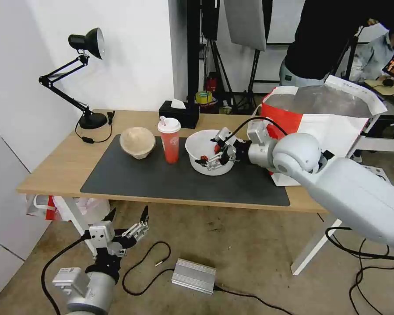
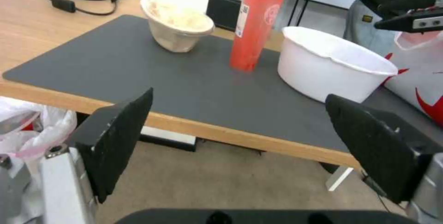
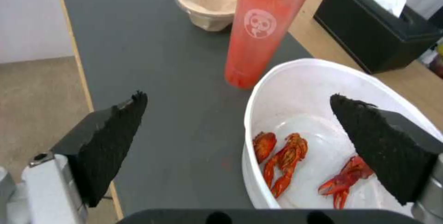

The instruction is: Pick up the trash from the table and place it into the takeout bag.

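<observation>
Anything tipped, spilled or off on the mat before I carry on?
The beige pulp bowl sits tilted on the mat, mouth leaning toward the lamp end. The red cup stands upright; the crayfish scraps stay inside the white bowl. No spill visible.

The near wall of the white bowl is partly covered by the right gripper. The takeout bag is half hidden behind the right arm, and the red cup's lid is cut off by the left wrist view's edge.

Light-wood table carries grey mat, lamp, tissue box, takeout bag
</observation>
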`<state>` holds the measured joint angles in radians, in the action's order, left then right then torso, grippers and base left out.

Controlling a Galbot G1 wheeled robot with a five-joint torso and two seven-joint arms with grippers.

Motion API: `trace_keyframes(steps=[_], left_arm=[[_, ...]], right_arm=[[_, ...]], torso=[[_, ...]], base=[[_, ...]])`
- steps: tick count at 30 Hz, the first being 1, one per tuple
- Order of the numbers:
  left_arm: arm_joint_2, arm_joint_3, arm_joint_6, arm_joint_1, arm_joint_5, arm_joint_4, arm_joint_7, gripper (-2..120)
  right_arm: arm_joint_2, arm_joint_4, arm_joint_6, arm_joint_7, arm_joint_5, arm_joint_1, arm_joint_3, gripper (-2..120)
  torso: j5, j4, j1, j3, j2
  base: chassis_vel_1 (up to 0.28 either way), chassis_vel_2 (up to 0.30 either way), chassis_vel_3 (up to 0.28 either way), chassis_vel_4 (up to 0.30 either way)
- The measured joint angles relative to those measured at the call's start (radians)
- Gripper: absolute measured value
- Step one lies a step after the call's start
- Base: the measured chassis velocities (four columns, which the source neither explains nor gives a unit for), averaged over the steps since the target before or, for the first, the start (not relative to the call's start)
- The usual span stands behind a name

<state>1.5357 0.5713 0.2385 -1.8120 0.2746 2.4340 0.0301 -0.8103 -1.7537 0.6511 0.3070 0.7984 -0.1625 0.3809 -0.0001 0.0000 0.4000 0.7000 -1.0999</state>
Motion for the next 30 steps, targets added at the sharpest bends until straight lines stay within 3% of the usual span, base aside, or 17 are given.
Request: trace_keyframes(steps=[30], left_arm=[[0.006, -0.001, -0.003, 0.001, -0.020, -0.002, -0.004, 100]], right_arm=[[-0.055, 0.123, 0.072, 0.040, 0.074, 0.139, 0.072, 100]], torso=[[0.0000, -0.0001, 0.000, 0.000, 0.000]], base=[[0.000, 0.000, 0.000, 0.000]])
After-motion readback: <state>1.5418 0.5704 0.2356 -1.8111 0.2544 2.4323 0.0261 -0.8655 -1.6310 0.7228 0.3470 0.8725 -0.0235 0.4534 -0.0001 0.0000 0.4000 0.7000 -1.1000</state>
